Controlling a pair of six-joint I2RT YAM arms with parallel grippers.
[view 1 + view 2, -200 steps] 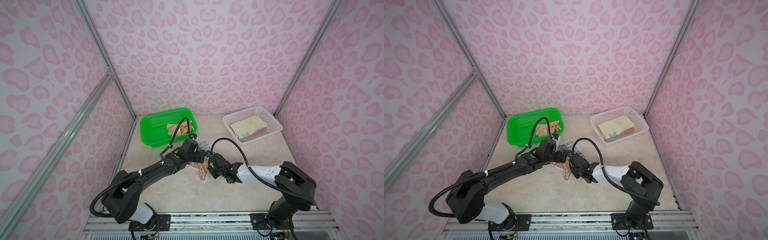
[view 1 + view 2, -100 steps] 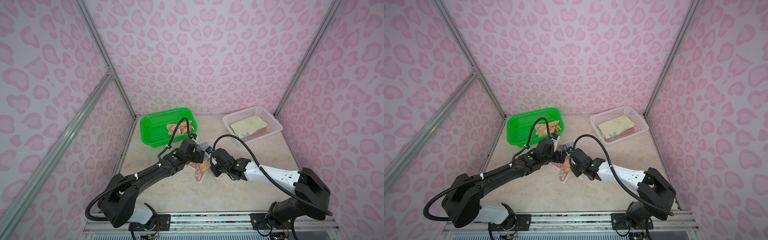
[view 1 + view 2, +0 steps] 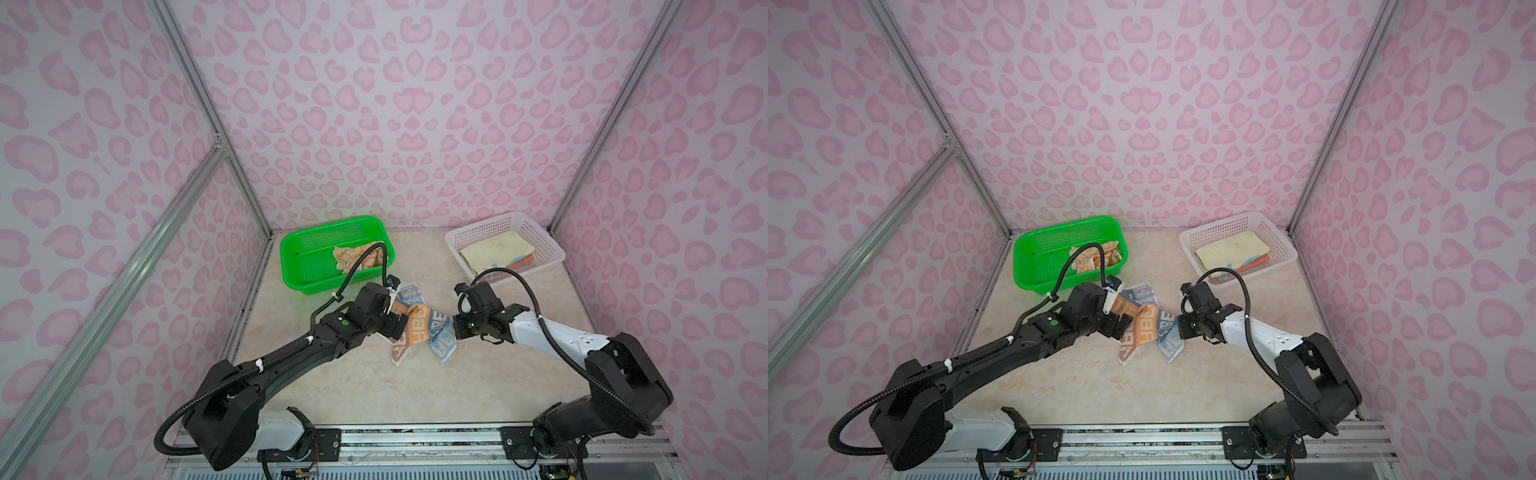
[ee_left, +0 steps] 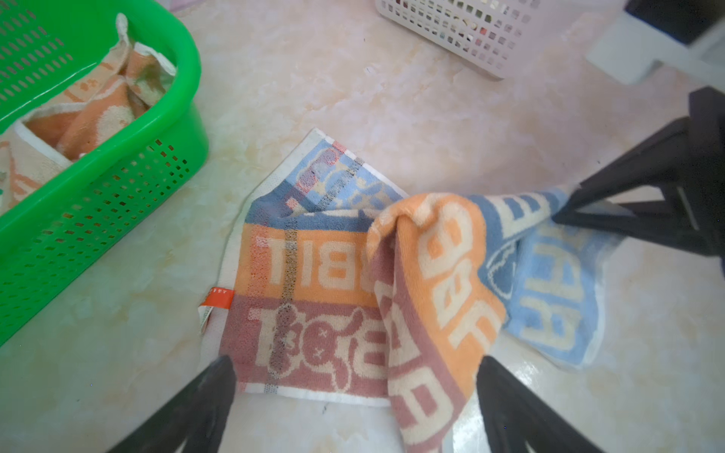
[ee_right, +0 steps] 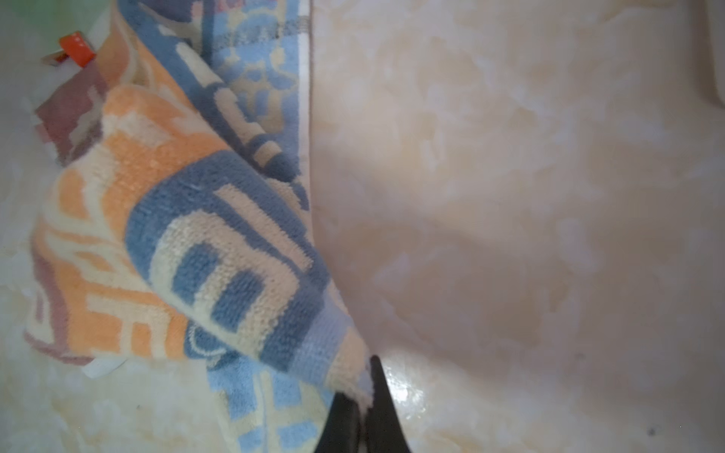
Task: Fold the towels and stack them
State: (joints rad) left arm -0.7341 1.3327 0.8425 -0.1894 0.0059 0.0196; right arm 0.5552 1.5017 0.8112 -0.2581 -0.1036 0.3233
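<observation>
Now right pincer (image 5: 365, 396) clamps striped towel (image 4: 333, 274) by its blue edge; left pincer (image 4: 355, 366) gapes wide above.

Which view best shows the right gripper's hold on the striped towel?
The right wrist view: the right gripper is shut on a corner of the striped towel, seen close up. The left wrist view shows the same pinch from the side, farther off. In both top views the contact is too small to judge.

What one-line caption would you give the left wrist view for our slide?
Right gripper pinches a corner of the striped towel; the open left gripper hovers over it.
</observation>
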